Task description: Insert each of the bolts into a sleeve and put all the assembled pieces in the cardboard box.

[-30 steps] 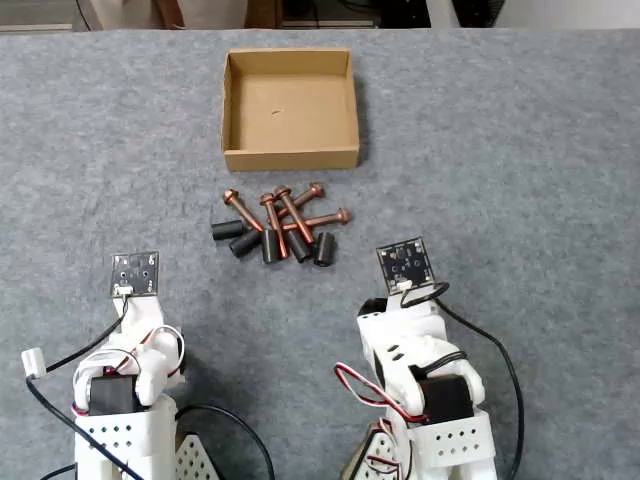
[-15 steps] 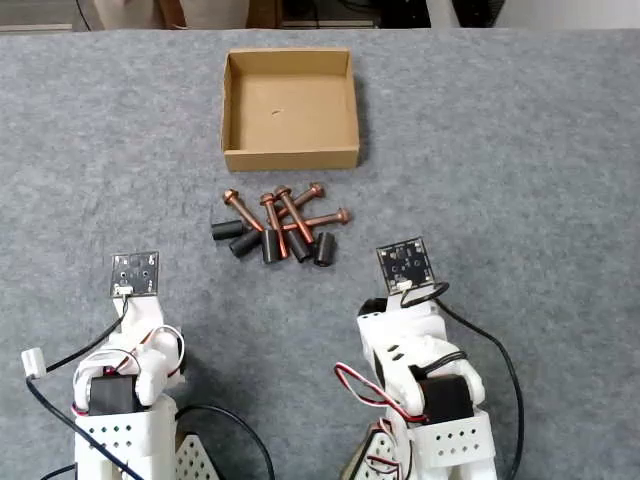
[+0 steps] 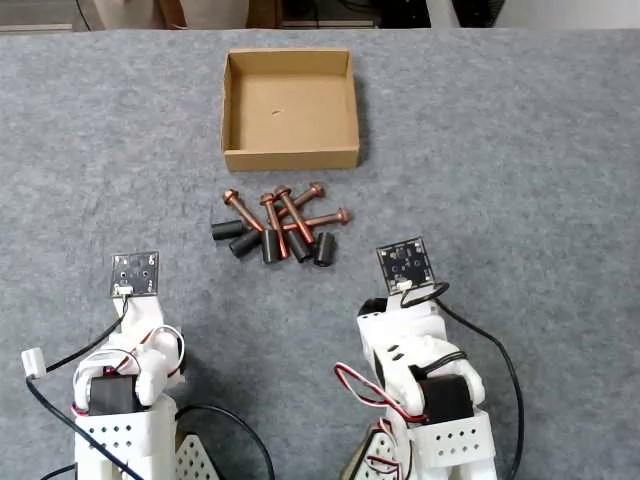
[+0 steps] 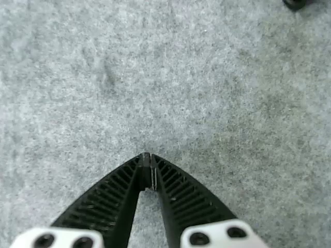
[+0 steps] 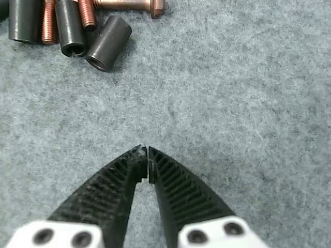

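Left hand (image 4: 146,157) and right hand (image 5: 145,152) hover with fingers pressed together, gripping nothing, low over the grey felt-covered table (image 3: 520,150). Copper-coloured bolts (image 3: 285,212) and short black sleeves (image 3: 270,245) lie clustered just in front of the open cardboard box (image 3: 290,158), whose bare brown floor shows.

An open-topped brown cardboard box (image 3: 290,158) is sitting upright on the grey counter (image 3: 520,150), near its far edge. Just beside it, toward the near edge, five copper bolts (image 3: 285,212) are lying crossed in a loose heap. Five black sleeves (image 3: 270,246) are lying on their sides in a row at the bolts' threaded ends.
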